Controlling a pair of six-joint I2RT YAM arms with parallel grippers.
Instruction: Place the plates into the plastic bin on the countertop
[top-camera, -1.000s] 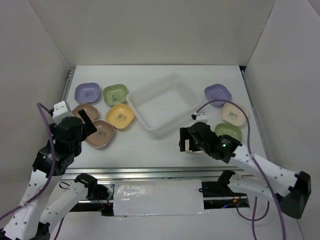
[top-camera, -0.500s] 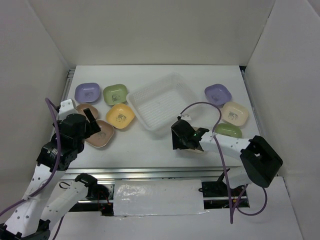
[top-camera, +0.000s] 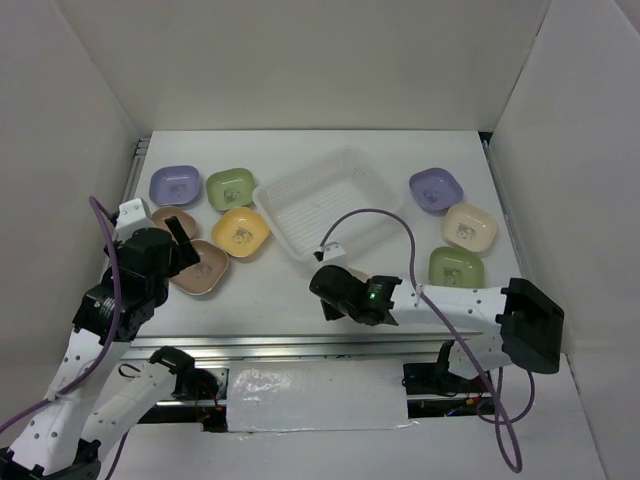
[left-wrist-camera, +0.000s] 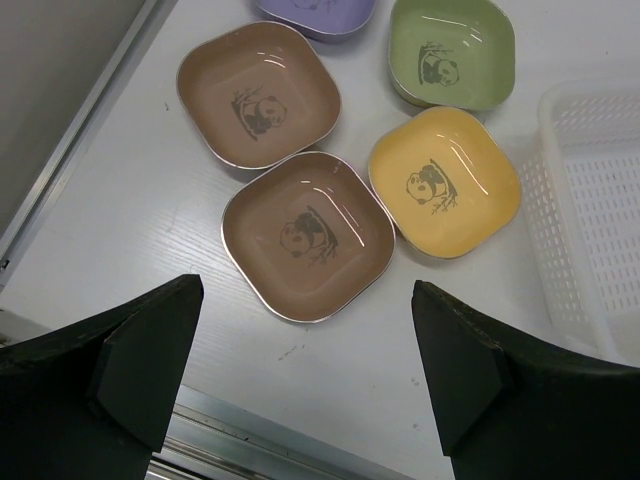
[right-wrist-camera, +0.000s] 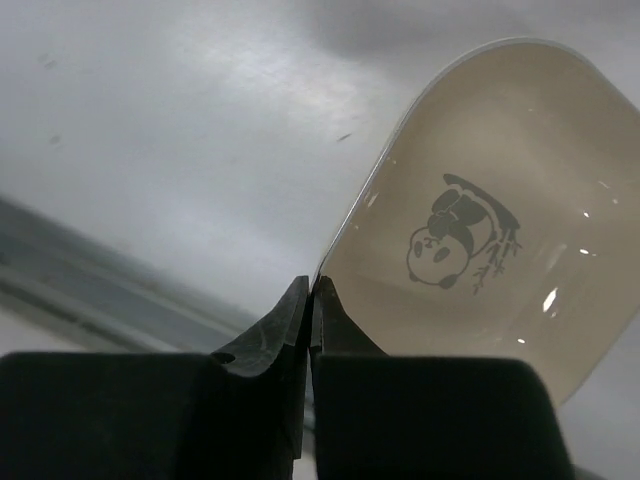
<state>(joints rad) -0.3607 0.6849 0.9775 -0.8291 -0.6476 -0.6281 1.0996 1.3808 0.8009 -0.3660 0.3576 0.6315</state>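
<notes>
Right pincer (right-wrist-camera: 311, 290) clenched on the rim of a cream plate (right-wrist-camera: 480, 200), low over the tabletop (top-camera: 270, 290). Just beyond, straight away from the bases: plastic bin (top-camera: 325, 212), near corner closest. Left pincer (left-wrist-camera: 305, 295) released above a brown plate (left-wrist-camera: 305, 235), well apart.

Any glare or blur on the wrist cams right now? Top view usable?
Right wrist: small glints on the cream plate, countertop behind it soft, out of focus. Left wrist: sharp, light streaks on the nearer brown plate. Top view: even light, soft shadows.
</notes>
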